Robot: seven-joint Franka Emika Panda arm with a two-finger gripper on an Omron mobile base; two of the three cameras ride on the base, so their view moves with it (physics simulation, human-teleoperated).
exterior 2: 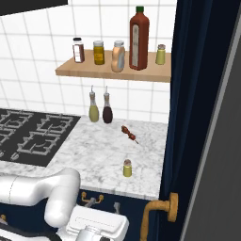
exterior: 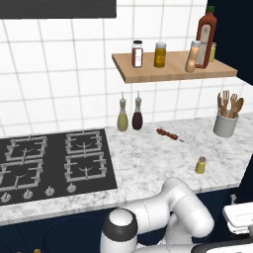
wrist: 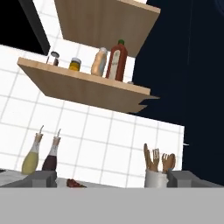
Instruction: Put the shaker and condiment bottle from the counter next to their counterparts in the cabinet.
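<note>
The shaker [exterior: 200, 165] [exterior 2: 127, 168], tiny and yellow-green with a brownish top, stands alone on the marbled counter [exterior: 148, 163] near its front right edge. On the light-wood cabinet shelf [exterior: 173, 69] [exterior 2: 113, 73] [wrist: 83, 85] the peach-orange condiment bottle [exterior: 193, 56] [exterior 2: 118, 56] [wrist: 99, 61] stands right beside the tall red-brown bottle [exterior: 206, 33] [exterior 2: 139, 38] [wrist: 117, 61]. The twin shaker [exterior: 213, 52] [exterior 2: 161, 54] is at the shelf's right end. My gripper [wrist: 112, 180] is open and holds nothing. It is low, above counter height, and looks up at the shelf.
Two small jars [exterior: 137, 53] [exterior: 160, 54] stand on the shelf's left half. Yellow and dark cruets [exterior: 122, 116] [exterior: 137, 114] are against the tiled wall. A red skewer [exterior: 169, 134] lies mid-counter, a utensil pot [exterior: 226, 123] at right, the black hob [exterior: 54, 160] at left, and a navy cupboard [exterior 2: 202, 94] on the right.
</note>
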